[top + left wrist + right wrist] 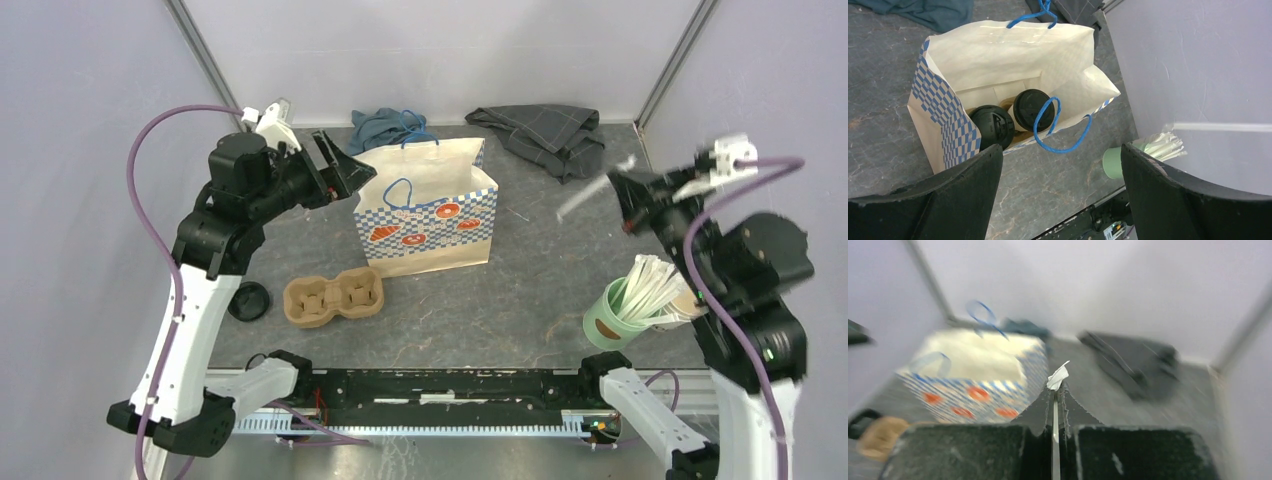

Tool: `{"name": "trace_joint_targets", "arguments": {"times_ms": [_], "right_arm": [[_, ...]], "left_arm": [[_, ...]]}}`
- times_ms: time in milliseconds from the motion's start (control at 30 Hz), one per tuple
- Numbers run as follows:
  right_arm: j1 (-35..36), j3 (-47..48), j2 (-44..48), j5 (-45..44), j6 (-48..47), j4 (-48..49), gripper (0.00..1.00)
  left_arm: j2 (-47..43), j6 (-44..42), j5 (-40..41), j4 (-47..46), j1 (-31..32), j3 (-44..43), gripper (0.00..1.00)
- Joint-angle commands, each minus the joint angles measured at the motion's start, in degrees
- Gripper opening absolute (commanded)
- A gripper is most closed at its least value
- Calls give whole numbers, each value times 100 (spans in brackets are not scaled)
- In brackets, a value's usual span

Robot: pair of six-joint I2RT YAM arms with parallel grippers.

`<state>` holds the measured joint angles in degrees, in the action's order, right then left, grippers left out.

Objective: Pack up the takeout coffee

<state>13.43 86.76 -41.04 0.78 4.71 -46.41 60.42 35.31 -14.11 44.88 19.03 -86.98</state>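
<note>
- Left tool (1060, 148) released, jaws wide, above the checkered paper bag (948, 125) at frame centre.
- Takeout coffee (1033, 109) upright inside the bag, beside a second black-lidded cup (992, 126).
- Right tool (1054, 390) clenched on a thin white stick (1057, 376), centre of its wrist view.
- Mint-green cup (603, 325) of sticks on the table (500, 300), lower right.

A brown cardboard cup carrier (333, 296) is lying flat near the front of the grey table (500, 300), with a loose black lid (248, 301) resting near it on the left. A mint-green cup (606, 325) is standing toward the right front, holding a bunch of white sticks (645, 285) that are leaning rightward. A blue cloth (390, 125) and a dark grey cloth (545, 135) are lying crumpled along the back edge, apart from each other.
</note>
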Motion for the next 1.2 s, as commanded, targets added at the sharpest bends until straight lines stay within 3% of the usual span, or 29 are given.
{"name": "trace_joint_targets", "arguments": {"times_ms": [0, 67, 200, 400, 767, 833, 933, 1000, 1033, 1167], "right_arm": [[-14, -288, -981, 1892, 1652, 3469, 0], [-13, -422, -1339, 1814, 2224, 4250, 0], [186, -357, -2338, 2639, 2945, 5540, 0], [1379, 949, -3622, 1751, 755, 3928, 0], [2716, 932, -4543, -42, -2289, 3035, 0], [3039, 1001, -4831, -457, -3015, 2933, 9], [3578, 1559, -5471, -1328, -3460, 2482, 40], [3631, 2486, -5739, -1562, -2643, 1587, 59], [3631, 2571, -5659, -1475, -2376, 1386, 63], [3649, 1698, -4416, -1349, -1260, 1197, 80]], "left_arm": [[-5, -360, -78, -256, 4, -348, 93], [-66, -444, 3, -322, 5, -338, 93], [-180, -635, 49, -454, 1, -247, 93], [-337, -923, 199, -511, 5, -33, 93], [-490, -1189, 44, -541, 2, 193, 93], [-524, -1241, 95, -487, 1, 191, 93], [-582, -1250, 150, -479, 2, 217, 93], [-585, -1237, 125, -476, 4, 189, 93], [-584, -1224, 114, -472, 2, 171, 93], [-634, -1105, 163, -552, 4, 234, 93]]}}
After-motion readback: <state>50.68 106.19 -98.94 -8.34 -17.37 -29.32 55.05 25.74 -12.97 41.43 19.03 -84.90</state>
